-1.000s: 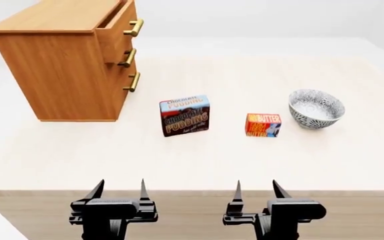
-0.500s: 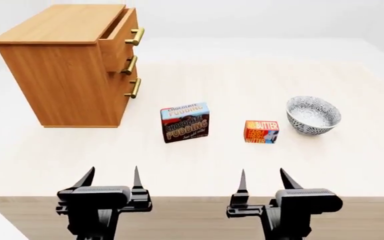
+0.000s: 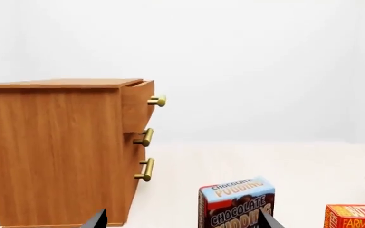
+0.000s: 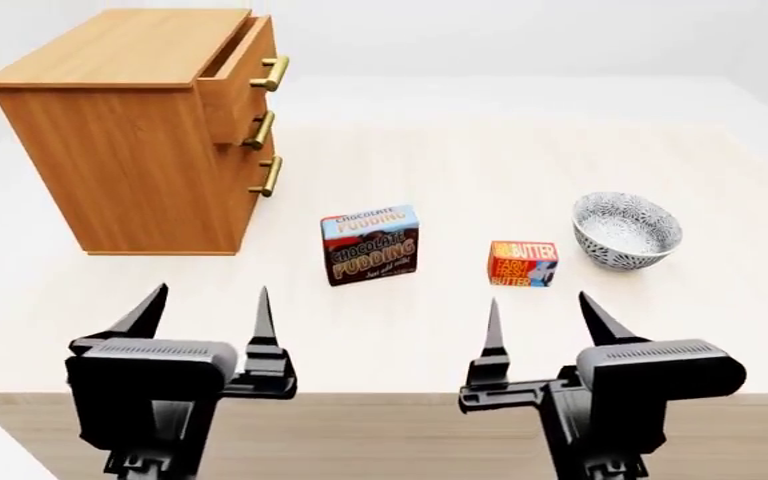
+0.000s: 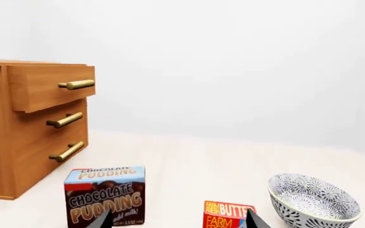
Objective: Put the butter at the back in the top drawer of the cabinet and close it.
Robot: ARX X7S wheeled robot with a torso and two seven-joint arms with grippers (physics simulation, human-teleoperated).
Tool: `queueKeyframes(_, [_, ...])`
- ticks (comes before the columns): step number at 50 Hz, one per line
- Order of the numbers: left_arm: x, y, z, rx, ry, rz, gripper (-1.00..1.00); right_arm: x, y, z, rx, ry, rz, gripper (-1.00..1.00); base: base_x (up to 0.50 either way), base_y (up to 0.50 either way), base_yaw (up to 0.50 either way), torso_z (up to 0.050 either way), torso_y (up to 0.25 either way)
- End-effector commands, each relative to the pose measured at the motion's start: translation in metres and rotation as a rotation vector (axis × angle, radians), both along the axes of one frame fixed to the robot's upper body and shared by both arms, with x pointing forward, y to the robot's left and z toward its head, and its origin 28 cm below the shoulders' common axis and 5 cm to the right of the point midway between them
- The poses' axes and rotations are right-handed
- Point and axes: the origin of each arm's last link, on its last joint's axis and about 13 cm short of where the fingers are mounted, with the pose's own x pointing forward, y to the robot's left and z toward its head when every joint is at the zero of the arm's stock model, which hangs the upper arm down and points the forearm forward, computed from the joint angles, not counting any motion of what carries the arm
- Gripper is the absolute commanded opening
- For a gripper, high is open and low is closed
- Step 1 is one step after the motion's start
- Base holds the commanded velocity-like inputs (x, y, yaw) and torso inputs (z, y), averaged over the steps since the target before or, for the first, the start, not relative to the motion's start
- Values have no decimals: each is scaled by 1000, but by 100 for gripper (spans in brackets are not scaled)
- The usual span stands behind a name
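Two grippers sit nearest you at the table's front edge: your left gripper (image 4: 204, 310) and your right gripper (image 4: 538, 318), each with its jaws spread wide and nothing between them, both hovering over the pale table (image 4: 704, 330).

Past the right gripper lies the butter (image 4: 523, 264) — a small red-orange box with yellow "BUTTER" lettering and blue at its edge, standing upright on the table with its printed face toward you. In the right wrist view it shows low in the picture, between the two dark fingertips but well beyond them, not touching either.

Just beside the butter on your right is a patterned grey-and-white bowl (image 4: 627, 230), near it but apart. To the butter's left, with a clear gap, stands the larger chocolate pudding box (image 4: 371, 244), upright and roughly ahead of the space between your two grippers. Nothing lies between the right gripper and the butter.

Farthest off, at the back left, is the cabinet (image 4: 124, 150), light-brown wood with three brass-handled drawers facing right. The top drawer (image 4: 240, 70) stands pulled partway out — its front sits proud of the two lower ones. The butter is well apart from it, with the pudding box between
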Motion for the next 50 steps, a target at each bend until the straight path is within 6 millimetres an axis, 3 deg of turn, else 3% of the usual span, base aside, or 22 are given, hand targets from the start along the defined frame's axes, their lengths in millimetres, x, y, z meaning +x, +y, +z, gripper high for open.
queueKeyframes(1, [-12,-1,13,18,-50,-15,100,-9,1,17,-16,-47,3,100,0,0,0,0,0])
queueKeyframes(50, [-22,1,18,-4,-77,-18,100,-15,3,19,-13,-70,20,100,469,4,0,0,0])
